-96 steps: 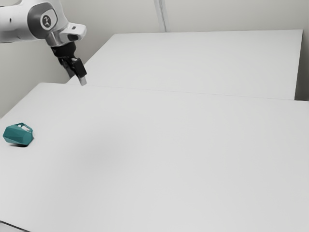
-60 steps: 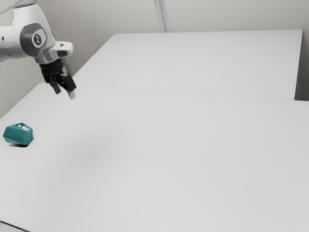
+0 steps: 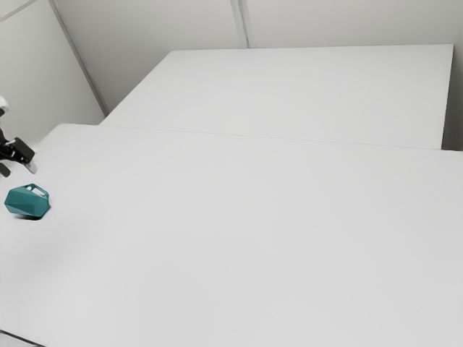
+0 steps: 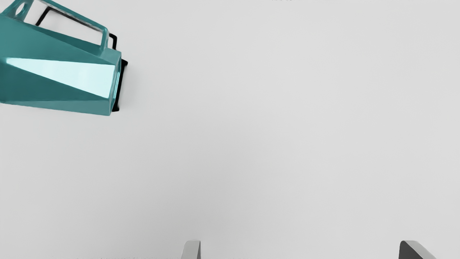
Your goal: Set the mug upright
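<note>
In the exterior view my gripper [image 3: 18,170] hangs at the left edge, a little above the teal mug [image 3: 27,202] and apart from it. The mug lies on its side on the white table, its handle on the upper side. From the wrist view, the faceted mug [image 4: 61,68] is partly cut off by the picture's edge, with the handle loop beside its body. My gripper [image 4: 300,249] is open, its fingertips wide apart with bare table between them, and the mug is outside that gap.
The white table [image 3: 246,238] stretches toward the exterior view's right, and a second white surface [image 3: 289,94] adjoins its far edge. A dark line [image 3: 22,338] runs at the near left corner. Pale walls stand behind.
My arm has swung toward the exterior view's left and down, from above the table's far left corner to near the mug. The mug has stayed in place.
</note>
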Controlling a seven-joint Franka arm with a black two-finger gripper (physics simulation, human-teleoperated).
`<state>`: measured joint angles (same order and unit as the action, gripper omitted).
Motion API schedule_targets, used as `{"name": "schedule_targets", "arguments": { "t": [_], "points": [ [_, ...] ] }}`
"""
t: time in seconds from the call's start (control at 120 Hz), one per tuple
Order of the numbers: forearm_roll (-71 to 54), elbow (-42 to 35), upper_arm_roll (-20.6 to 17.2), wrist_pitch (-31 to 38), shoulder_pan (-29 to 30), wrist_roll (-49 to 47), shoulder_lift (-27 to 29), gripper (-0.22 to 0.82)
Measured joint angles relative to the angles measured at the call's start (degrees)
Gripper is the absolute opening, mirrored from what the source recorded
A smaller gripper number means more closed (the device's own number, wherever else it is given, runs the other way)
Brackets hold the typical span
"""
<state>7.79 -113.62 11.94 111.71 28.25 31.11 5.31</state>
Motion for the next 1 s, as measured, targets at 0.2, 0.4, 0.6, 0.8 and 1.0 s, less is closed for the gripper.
{"name": "schedule_targets", "arguments": {
  "t": [0.2, 0.4, 0.6, 0.8, 1.0],
  "points": [
    [5.1, -1.7, -1.4, 2.4, 9.5, 7.1, -1.2, 0.60],
    [9.6, -1.8, -5.4, 4.2, 20.0, 15.5, -4.3, 0.60],
    [16.1, 3.2, -11.9, 5.3, 30.4, 25.1, -11.6, 0.60],
    [22.7, 13.2, -12.1, 3.3, 30.5, 35.9, -22.3, 0.60],
    [24.4, 15.4, -14.0, 1.6, 37.8, 46.5, -27.4, 0.60]
  ]
}}
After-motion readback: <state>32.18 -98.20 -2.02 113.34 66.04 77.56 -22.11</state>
